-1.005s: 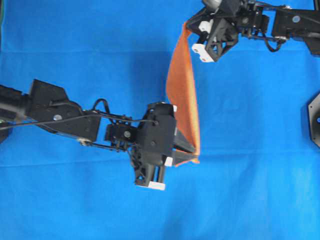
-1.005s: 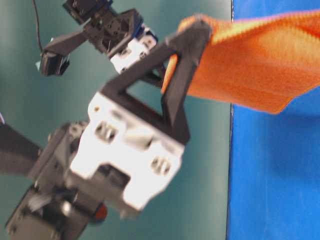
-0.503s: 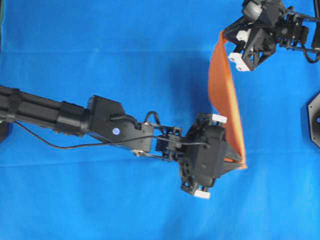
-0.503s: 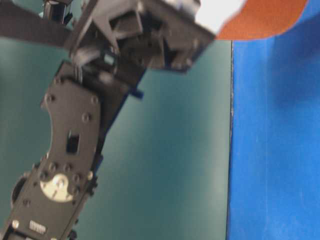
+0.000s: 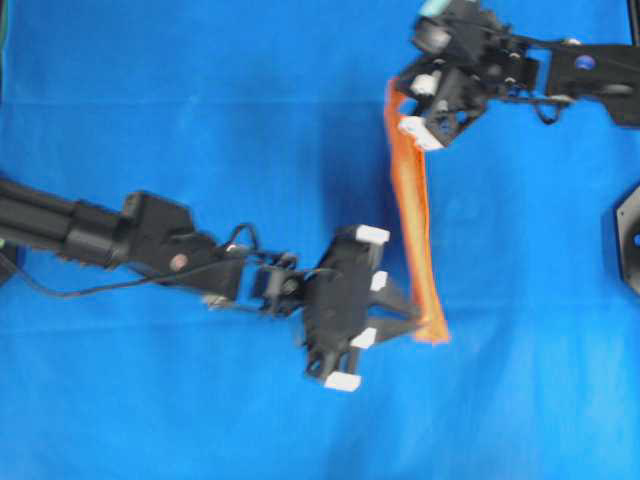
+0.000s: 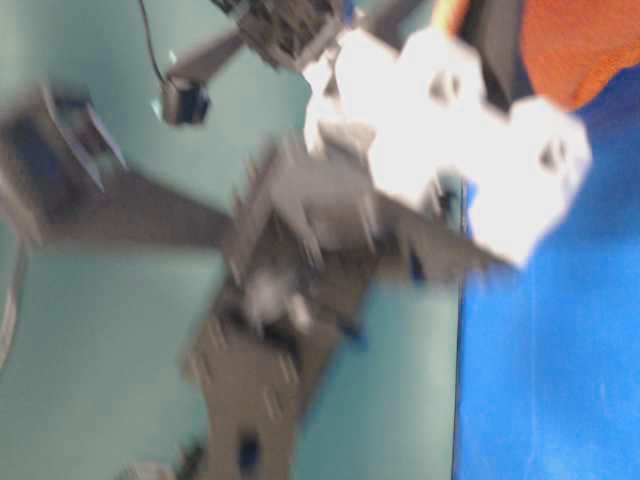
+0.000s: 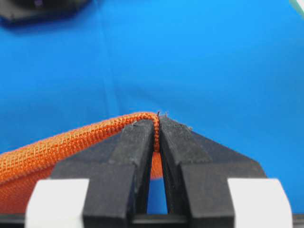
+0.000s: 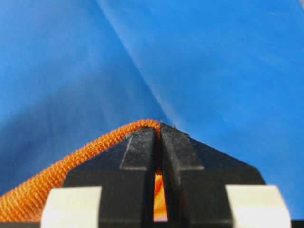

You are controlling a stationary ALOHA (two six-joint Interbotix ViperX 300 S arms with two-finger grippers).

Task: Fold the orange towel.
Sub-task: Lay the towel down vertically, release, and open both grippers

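Observation:
The orange towel (image 5: 412, 215) hangs in the air above the blue table covering, stretched as a narrow strip between both grippers. My left gripper (image 5: 425, 322) is shut on its near corner, and the hem (image 7: 156, 130) shows pinched between the black jaws. At the far end, my right gripper (image 5: 396, 92) is shut on another corner, with the hem (image 8: 137, 126) running off to the left of its jaws. The table-level view is badly blurred; only a patch of the towel (image 6: 570, 45) shows at its top right.
The blue table covering (image 5: 160, 90) fills the overhead view. A black arm base (image 5: 628, 235) sits at the right edge. The left arm (image 5: 120, 235) stretches across from the left edge. In the table-level view a teal wall (image 6: 90, 330) stands behind the table.
Both grippers have swung back leftward with the towel held between them; the towel now shows edge-on as a thinner strip. Both grips stay the same.

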